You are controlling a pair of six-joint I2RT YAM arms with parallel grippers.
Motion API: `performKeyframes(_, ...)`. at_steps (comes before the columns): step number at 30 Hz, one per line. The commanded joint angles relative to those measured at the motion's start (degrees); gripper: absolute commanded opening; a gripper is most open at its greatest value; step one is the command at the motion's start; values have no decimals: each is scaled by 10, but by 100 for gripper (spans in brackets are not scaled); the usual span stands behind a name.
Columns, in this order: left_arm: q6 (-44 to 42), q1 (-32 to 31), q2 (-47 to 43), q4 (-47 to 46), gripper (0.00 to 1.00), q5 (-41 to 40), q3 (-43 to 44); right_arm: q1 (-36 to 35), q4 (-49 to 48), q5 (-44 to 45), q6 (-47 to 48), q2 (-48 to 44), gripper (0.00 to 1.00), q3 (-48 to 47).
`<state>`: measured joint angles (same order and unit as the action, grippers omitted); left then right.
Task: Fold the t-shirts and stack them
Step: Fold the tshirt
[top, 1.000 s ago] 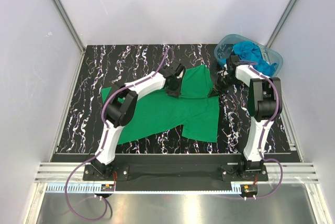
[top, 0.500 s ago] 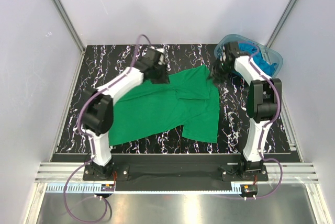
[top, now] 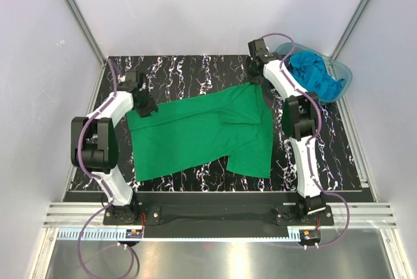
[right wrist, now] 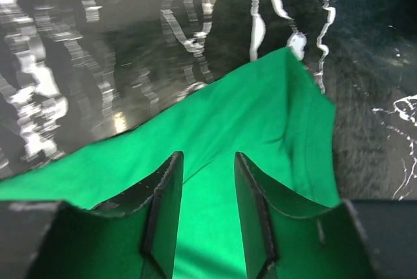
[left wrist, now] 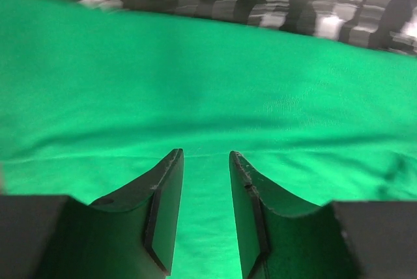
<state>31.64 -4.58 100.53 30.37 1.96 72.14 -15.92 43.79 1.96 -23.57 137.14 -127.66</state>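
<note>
Well, the black, white-veined table (top: 182, 73) takes up most of the top view. Spread across the middle of it lies the green t-shirt (top: 202, 129), mostly flat, with a fold line or two near its centre. Its far edge runs from my left gripper at the left to my right gripper at the far right. Its near-right part hangs down toward the near edge of the table.

At the far right corner sits the clear blue-tinted tub (top: 343, 82). The turquoise t-shirts (top: 314, 70) are heaped loosely inside it, well apart from the green one.

My left arm reaches out to the left, and my left gripper (top: 144, 106) sits at the far-left corner of the green shirt. From its wrist camera, my left gripper (left wrist: 204, 156) has its two fingers close together with only a narrow slot between them. Green cloth fills that slot and everything around it. I cannot tell whether the cloth is pinched or merely lies under the fingers.

My right gripper (top: 255, 73) is at the shirt's far-right corner, just beside the tub. From its wrist camera, my right gripper (right wrist: 207, 156) shows the same narrow slot, with the green corner running out past the fingertips onto bare table. Here too I cannot tell whether I have hold of the cloth.
</note>
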Motion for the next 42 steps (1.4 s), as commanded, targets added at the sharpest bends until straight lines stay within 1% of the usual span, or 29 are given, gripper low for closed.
performKeyframes(1,23,29,-18,-16,39,-10,-16,-7,16,73,6,30,43,-41)
performKeyframes(5,33,46,6,-16,39,-11,-17,-8,10,89,24,58,43,-53)
performKeyframes(6,39,61,12,-17,39,-9,-17,-8,9,91,28,63,42,-53)
performKeyframes(10,53,86,51,-13,40,8,-17,-8,-7,100,56,87,43,-58)
performKeyframes(17,71,123,94,-3,40,-12,-17,-8,-9,128,79,141,46,-105)
performKeyframes(20,68,135,113,-5,40,-2,-1,-8,-10,128,85,166,47,-142)
performKeyframes(25,49,141,148,-4,41,7,56,-8,-25,109,100,192,50,-197)
performKeyframes(29,27,142,148,6,42,10,99,-8,-33,71,99,180,57,-225)
performKeyframes(30,18,142,136,-3,44,12,100,-8,-31,64,97,174,67,-227)
performKeyframes(31,14,141,122,-12,46,16,95,-8,-19,53,86,165,72,-232)
performKeyframes(32,11,141,88,-20,50,15,84,-8,-11,50,79,142,77,-233)
performKeyframes(33,5,141,72,-29,51,7,78,-8,-2,46,73,129,82,-233)
performKeyframes(35,-2,133,41,-21,54,-10,75,-8,27,29,53,83,86,-225)
performKeyframes(36,-11,128,17,-2,55,-18,78,-8,36,17,44,64,89,-212)
performKeyframes(37,-16,124,1,7,55,-33,78,-8,51,10,35,44,95,-194)
performKeyframes(38,-19,113,-13,14,55,-35,74,-10,59,5,20,4,96,-151)
performKeyframes(39,-21,107,-43,32,56,-43,66,-15,67,1,18,-13,99,-131)
performKeyframes(40,-22,96,-61,38,56,-44,58,-17,85,3,19,-29,100,-98)
performKeyframes(42,-20,83,-100,53,56,-37,39,-26,102,7,26,-73,100,-70)
